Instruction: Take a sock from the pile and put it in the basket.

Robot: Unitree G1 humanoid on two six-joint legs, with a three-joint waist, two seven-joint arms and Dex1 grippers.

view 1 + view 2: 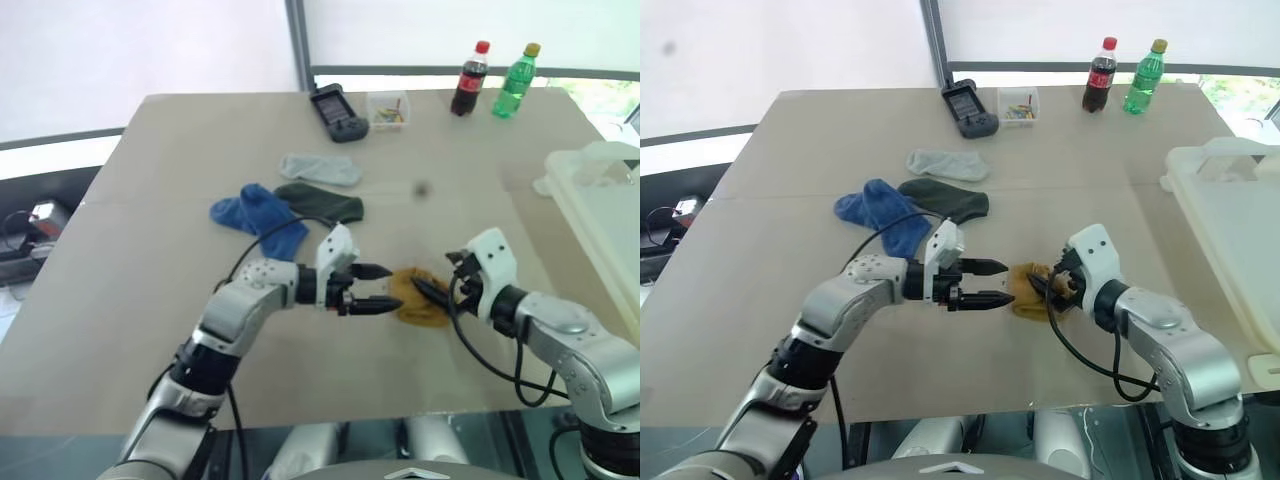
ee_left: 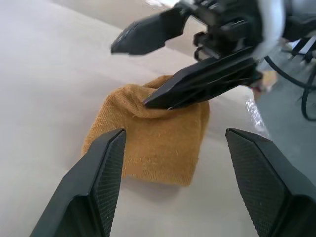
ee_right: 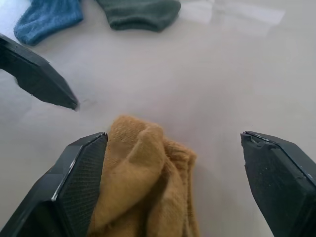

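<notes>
A crumpled mustard sock [image 1: 422, 302] lies on the table between my two grippers. My right gripper [image 3: 174, 134] is open, with the sock [image 3: 143, 182] low between its fingers and against one of them. My left gripper [image 1: 385, 288] is open and empty and points at the sock [image 2: 158, 143] from the other side, its tips just short of it. The pile lies further back: a blue sock [image 1: 255, 215], a dark green sock [image 1: 320, 203] and a pale grey sock [image 1: 320, 168]. The whitish basket [image 1: 600, 190] stands at the table's right edge.
At the table's far edge stand a cola bottle [image 1: 470, 80] and a green bottle [image 1: 515, 82]. A small clear box of coloured bits [image 1: 388, 108] and a black device [image 1: 337, 112] lie to their left. Bare tabletop lies between the sock and the basket.
</notes>
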